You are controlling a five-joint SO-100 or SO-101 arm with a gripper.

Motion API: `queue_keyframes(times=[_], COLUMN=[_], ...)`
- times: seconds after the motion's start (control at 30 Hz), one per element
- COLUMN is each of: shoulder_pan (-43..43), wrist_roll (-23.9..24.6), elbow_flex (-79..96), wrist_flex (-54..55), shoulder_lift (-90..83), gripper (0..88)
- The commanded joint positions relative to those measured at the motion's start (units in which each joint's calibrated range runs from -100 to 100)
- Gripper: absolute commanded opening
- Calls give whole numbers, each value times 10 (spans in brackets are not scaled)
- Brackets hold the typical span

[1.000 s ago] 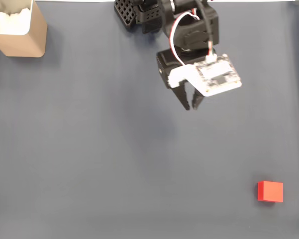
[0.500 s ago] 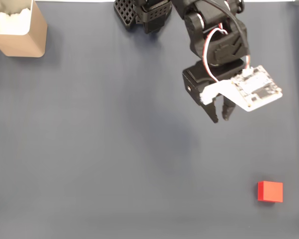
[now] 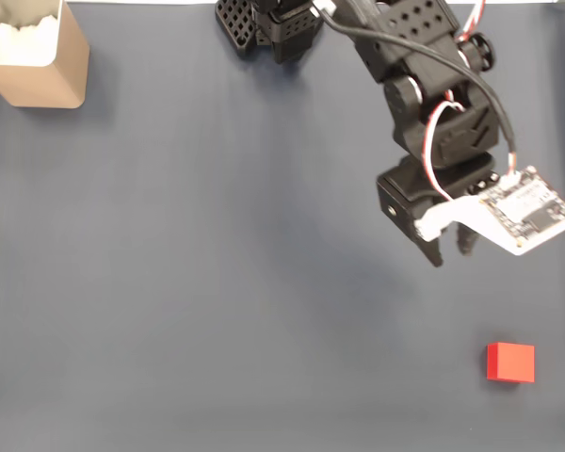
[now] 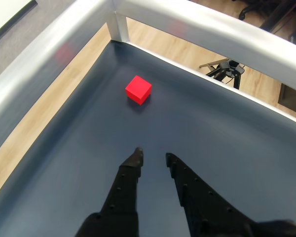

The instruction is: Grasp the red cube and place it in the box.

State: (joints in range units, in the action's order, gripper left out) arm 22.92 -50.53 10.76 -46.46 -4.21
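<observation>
The pincer (image 3: 451,252) hung above the dark blue-grey tabletop (image 3: 217,282) with nothing between its two black fingers, which stood a narrow gap apart, tips not touching. In the wrist view the pincer (image 4: 153,156) pointed up the picture, its fingers (image 4: 126,187) dotted with small holes along their length. In the fixed view a white circuit board (image 3: 527,212) sat tilted just right of the fingertips, with red and white wires (image 3: 443,122) looping from it back to the black arm (image 3: 424,75), which reached down from the top edge.

The red cube (image 3: 509,363) lay on the tabletop near the lower right corner of the fixed view, below and somewhat right of the pincer, clearly apart from it. In the wrist view the red cube (image 4: 138,90) sat ahead of the fingertips, slightly left of the gap between them, near a corner where pale metal rails (image 4: 197,24) met.

The box (image 3: 38,56) stood at the top left corner of the fixed view, well apart from the cube and the pincer, tan-walled, white inside.
</observation>
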Motion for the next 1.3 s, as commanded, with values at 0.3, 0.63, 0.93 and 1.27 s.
queue_keyframes(times=[0.3,0.63,0.93,1.27], shoulder_pan=[4,2,1,1], wrist_roll=[-19,-21,-14,-7], elbow_flex=[-88,-123,-149,-177], wrist_flex=[36,56,73,107], shoulder_lift=[51,88,131,186], gripper=[241,333,397,420])
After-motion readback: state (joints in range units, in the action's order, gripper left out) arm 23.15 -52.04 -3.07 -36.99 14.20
